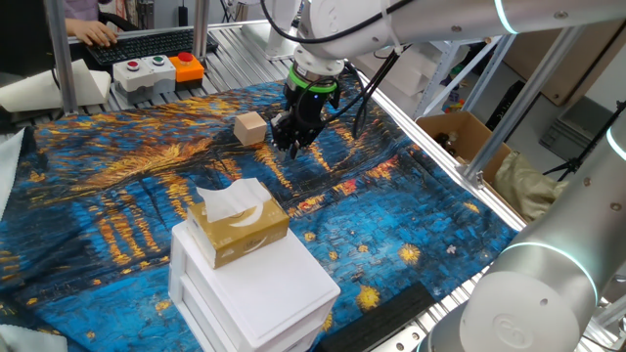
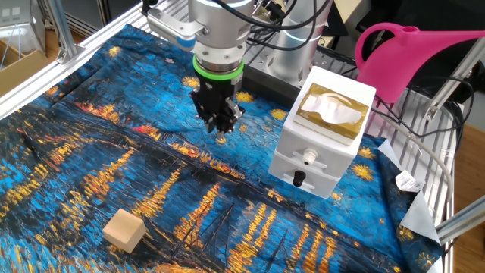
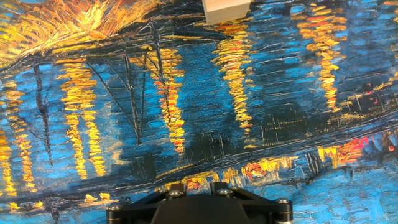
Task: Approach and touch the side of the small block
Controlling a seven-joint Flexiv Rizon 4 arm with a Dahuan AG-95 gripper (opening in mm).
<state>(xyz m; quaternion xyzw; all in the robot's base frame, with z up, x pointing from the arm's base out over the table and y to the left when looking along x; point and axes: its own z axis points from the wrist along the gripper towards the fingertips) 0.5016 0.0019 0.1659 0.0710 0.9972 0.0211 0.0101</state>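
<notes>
Now we count one pincer (image 2: 220,125), hanging well above the blue-and-gold painted cloth (image 2: 91,152) with its fingers drawn close together and nothing between them. One small wooden block (image 2: 124,230) sits on the cloth apart from the pincer, out ahead of it in the hand view (image 3: 227,10) and not touching it. Off to the pincer's other side we see one white drawer unit (image 2: 318,155) with one tissue box (image 2: 333,111) on top, and one pink watering can (image 2: 405,57) behind that.
</notes>
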